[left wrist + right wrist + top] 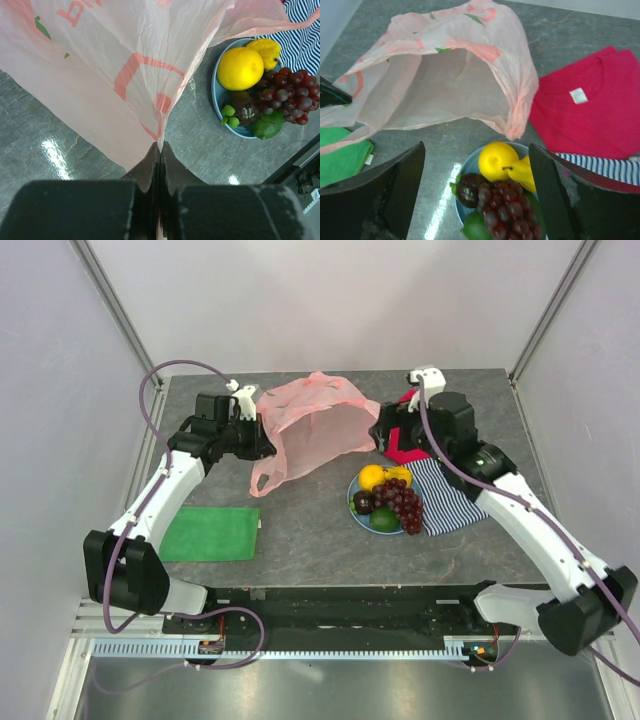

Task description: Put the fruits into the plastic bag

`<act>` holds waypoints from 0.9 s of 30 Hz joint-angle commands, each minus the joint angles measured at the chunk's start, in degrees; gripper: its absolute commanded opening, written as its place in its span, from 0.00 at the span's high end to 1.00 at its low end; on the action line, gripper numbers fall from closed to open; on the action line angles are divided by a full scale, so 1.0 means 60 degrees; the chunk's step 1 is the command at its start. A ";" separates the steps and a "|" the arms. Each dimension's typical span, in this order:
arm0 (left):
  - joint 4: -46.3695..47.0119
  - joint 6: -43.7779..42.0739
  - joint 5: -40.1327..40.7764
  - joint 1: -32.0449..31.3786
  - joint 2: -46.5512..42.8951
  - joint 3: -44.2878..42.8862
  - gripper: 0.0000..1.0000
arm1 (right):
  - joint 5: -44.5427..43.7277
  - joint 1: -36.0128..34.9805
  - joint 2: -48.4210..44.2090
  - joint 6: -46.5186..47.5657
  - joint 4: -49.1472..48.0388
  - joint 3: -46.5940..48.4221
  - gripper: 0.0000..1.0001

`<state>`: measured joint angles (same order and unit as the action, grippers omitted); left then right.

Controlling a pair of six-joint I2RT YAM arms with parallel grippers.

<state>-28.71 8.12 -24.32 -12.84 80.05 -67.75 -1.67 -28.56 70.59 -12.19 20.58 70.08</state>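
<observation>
The pink plastic bag (315, 425) lies open at the table's back middle, its mouth facing the plate. My left gripper (262, 437) is shut on the bag's left rim (160, 145) and holds it up. The fruits sit on a blue plate (352, 502): a yellow citrus (497, 160), a dark red grape bunch (510, 212), a dark purple-brown fruit (469, 189), a green lime (476, 227) and a yellow pear-shaped fruit (524, 172). My right gripper (476, 150) is open and empty above the plate's far side, near the bag's right edge (385, 435).
A red folded cloth (405, 447) lies behind the plate under my right wrist. A striped cloth (445, 500) lies to the plate's right. A green cloth (210, 533) lies at the front left.
</observation>
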 commanded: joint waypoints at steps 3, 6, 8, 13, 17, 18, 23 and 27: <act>0.0039 0.0170 -0.0035 0.0001 -0.0495 -0.0047 0.99 | -0.1273 0.0013 -0.0236 -0.0312 0.2604 -0.0531 0.24; 0.0039 0.0170 -0.0078 0.0001 -0.0481 -0.0061 0.98 | -0.1157 0.0013 -0.0033 -0.0474 0.2736 -0.0898 0.34; 0.0009 0.0155 -0.0064 0.0001 -0.0480 -0.0047 0.98 | -0.1055 0.0013 0.0144 -0.0532 0.2737 -0.1132 0.39; -0.0005 0.0126 -0.0034 0.0001 -0.0437 -0.0047 0.98 | -0.0543 0.0189 0.0613 -0.0650 0.2372 -0.1470 0.46; -0.0034 0.0112 -0.0034 0.0001 -0.0407 -0.0047 0.98 | -0.0394 0.0262 0.0774 -0.0752 0.2210 -0.1587 0.49; -0.0034 0.0112 -0.0049 0.0001 -0.0407 -0.0047 0.98 | -0.0424 0.0277 0.0775 -0.0752 0.2195 -0.1617 0.49; -0.0049 0.0112 -0.0078 0.0001 -0.0393 -0.0047 0.98 | -0.0556 0.0467 0.0790 -0.0840 0.2108 -0.1895 0.51; -0.0064 0.0112 -0.0122 0.0001 -0.0378 -0.0062 0.98 | -0.0396 0.0599 0.0848 -0.0913 0.1976 -0.1969 0.64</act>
<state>-29.10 8.12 -24.18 -12.84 78.52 -67.75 -4.71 -25.69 75.20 -16.60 34.24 58.74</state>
